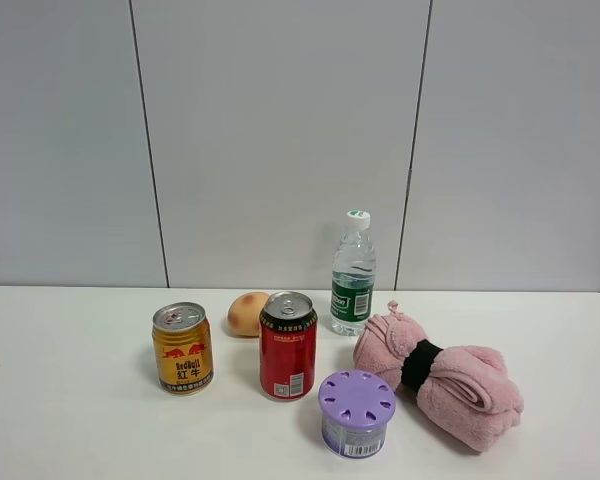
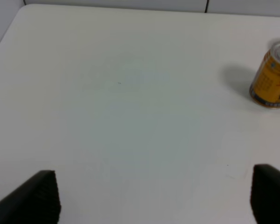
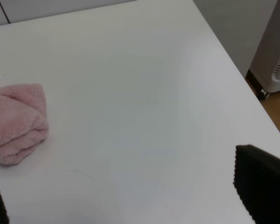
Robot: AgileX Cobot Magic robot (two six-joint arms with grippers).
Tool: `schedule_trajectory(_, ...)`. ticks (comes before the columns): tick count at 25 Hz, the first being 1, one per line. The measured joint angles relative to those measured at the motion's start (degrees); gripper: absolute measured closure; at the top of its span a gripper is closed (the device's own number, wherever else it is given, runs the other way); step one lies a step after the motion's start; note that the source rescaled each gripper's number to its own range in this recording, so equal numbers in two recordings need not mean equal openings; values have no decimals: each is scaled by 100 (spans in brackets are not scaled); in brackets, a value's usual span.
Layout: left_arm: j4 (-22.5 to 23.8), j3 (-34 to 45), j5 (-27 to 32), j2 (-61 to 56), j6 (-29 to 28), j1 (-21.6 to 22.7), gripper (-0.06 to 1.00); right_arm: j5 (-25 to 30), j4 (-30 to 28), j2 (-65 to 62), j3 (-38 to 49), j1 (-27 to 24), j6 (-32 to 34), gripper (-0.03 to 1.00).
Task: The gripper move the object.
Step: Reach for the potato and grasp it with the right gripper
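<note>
The object, a small tan-orange bun-like ball (image 1: pixel 245 313), sits on the white table (image 1: pixel 70 400) behind and between the gold can (image 1: pixel 183 348) and the red can (image 1: pixel 287 345), touching or nearly touching the red can. Neither arm shows in the exterior high view. My left gripper (image 2: pixel 154 198) is open and empty over bare table, with the gold can (image 2: pixel 272 77) well off to one side. My right gripper (image 3: pixel 128 196) is open and empty over bare table near the pink towel (image 3: pixel 16 121). Only a sliver of the ball shows at the right edge of my left wrist view.
A water bottle (image 1: pixel 353 272) stands behind the red can. A purple-lidded tub (image 1: pixel 356 412) sits at the front and a pink rolled towel (image 1: pixel 440 380) to its right. The table's right edge (image 3: pixel 242 79) drops to the floor beside a white appliance (image 3: pixel 275 46).
</note>
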Motion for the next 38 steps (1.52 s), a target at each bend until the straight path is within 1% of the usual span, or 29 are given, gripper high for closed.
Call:
schedule_trajectory(7, 0, 0, 0, 0, 0, 0, -6, 0, 0, 0, 0, 0, 0, -3)
schedule_trajectory(10, 0, 0, 0, 0, 0, 0, -6, -21, 204, 0, 0, 0, 0, -3)
schedule_trajectory(14, 0, 0, 0, 0, 0, 0, -6, -27, 733, 285, -98, 0, -229, -3)
schedule_trajectory(18, 0, 0, 0, 0, 0, 0, -6, -49, 1331, 1120, -705, 0, -1120, -3)
schedule_trajectory(19, 0, 0, 0, 0, 0, 0, -6, -91, 1489, 1368, -920, 0, -1413, -3)
schedule_trajectory(21, 0, 0, 0, 0, 0, 0, -6, -283, 1841, 1839, -1218, 0, -1798, -3)
schedule_trajectory(23, 0, 0, 0, 0, 0, 0, -6, -421, 2314, 2269, -1471, 0, -2166, -3)
schedule_trajectory(26, 0, 0, 0, 0, 0, 0, -6, -473, 3275, 2940, -1761, 0, -2970, -3)
schedule_trajectory(30, 0, 0, 0, 0, 0, 0, -6, -435, 4525, 3823, -1842, 0, -4162, -3)
schedule_trajectory(32, 0, 0, 0, 0, 0, 0, -6, -338, 5023, 4226, -1850, 0, -4729, -3)
schedule_trajectory(35, 0, 0, 0, 0, 0, 0, -6, -229, 5607, 4798, -1850, 0, -5389, -3)
schedule_trajectory(38, 0, 0, 0, 0, 0, 0, -6, -210, 5871, 5188, -1850, 0, -5825, -3)
